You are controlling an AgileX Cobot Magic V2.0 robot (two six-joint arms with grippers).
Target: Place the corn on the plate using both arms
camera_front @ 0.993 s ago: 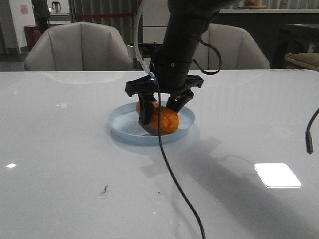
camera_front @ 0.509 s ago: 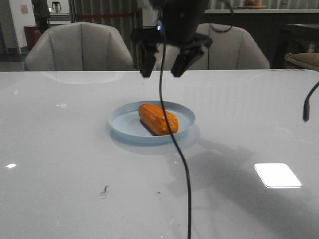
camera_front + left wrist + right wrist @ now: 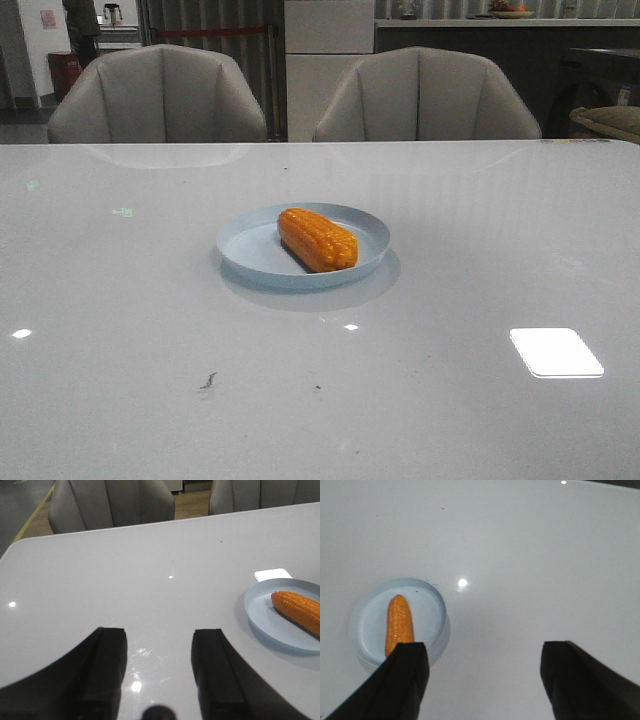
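Observation:
The orange corn [image 3: 317, 238] lies on its side inside the pale-blue plate [image 3: 250, 250] at the middle of the table. Neither arm shows in the front view. In the left wrist view my left gripper [image 3: 159, 635] is open and empty above bare table, with the plate [image 3: 262, 617] and the corn [image 3: 297, 611] off to one side. In the right wrist view my right gripper [image 3: 485, 650] is open wide and empty, high above the table. One fingertip [image 3: 410, 662] overlaps the plate's [image 3: 370, 625] edge and hides one end of the corn [image 3: 399, 624].
Two grey chairs [image 3: 160, 95] stand behind the table's far edge. Small dark specks [image 3: 208, 380] lie on the white table near the front. A bright light reflection [image 3: 556, 351] sits at the right front.
The arm that stood over the plate has let go of the corn, risen and left the front view. The corn now lies alone on the plate.

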